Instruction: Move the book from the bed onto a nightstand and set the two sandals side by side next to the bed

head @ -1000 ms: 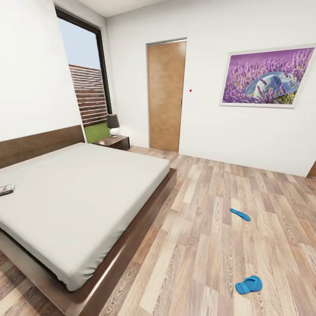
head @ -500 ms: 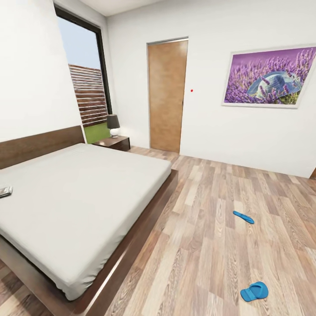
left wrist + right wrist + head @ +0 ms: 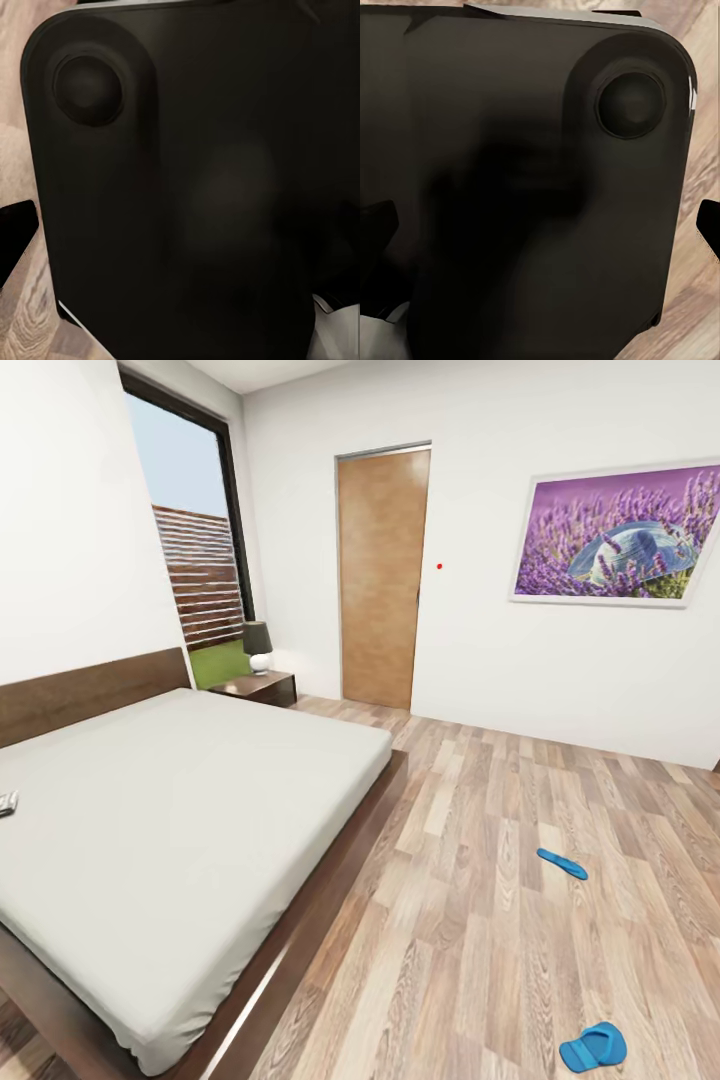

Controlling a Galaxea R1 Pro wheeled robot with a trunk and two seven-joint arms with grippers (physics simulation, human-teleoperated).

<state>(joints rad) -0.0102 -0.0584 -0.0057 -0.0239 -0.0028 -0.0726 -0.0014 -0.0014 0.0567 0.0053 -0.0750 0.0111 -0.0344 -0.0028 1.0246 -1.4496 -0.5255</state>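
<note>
The bed (image 3: 190,810), with its pale mattress on a dark wooden base, takes up the left half of the head view. The book (image 3: 7,802) lies on the mattress, cut off by the picture's left border. Two blue sandals rest apart on the wood floor right of the bed: one sandal (image 3: 561,863) farther off, the other sandal (image 3: 593,1046) close by. A nightstand (image 3: 256,686) stands beyond the bed under the window. In the wrist views, my left gripper (image 3: 180,240) and right gripper (image 3: 540,225) face a dark panel of my body, with dark fingertips (image 3: 709,225) wide apart at the borders.
A black-shaded lamp (image 3: 258,645) sits on the nightstand. A brown door (image 3: 382,575) and a lavender picture (image 3: 617,538) are on the far wall, a tall window (image 3: 195,560) at the left. Wood floor (image 3: 470,920) stretches between bed and sandals.
The whole head view has shifted: bed and book slid toward the left border, the sandals toward the lower right. That is the camera moving; nothing in the room itself moved.
</note>
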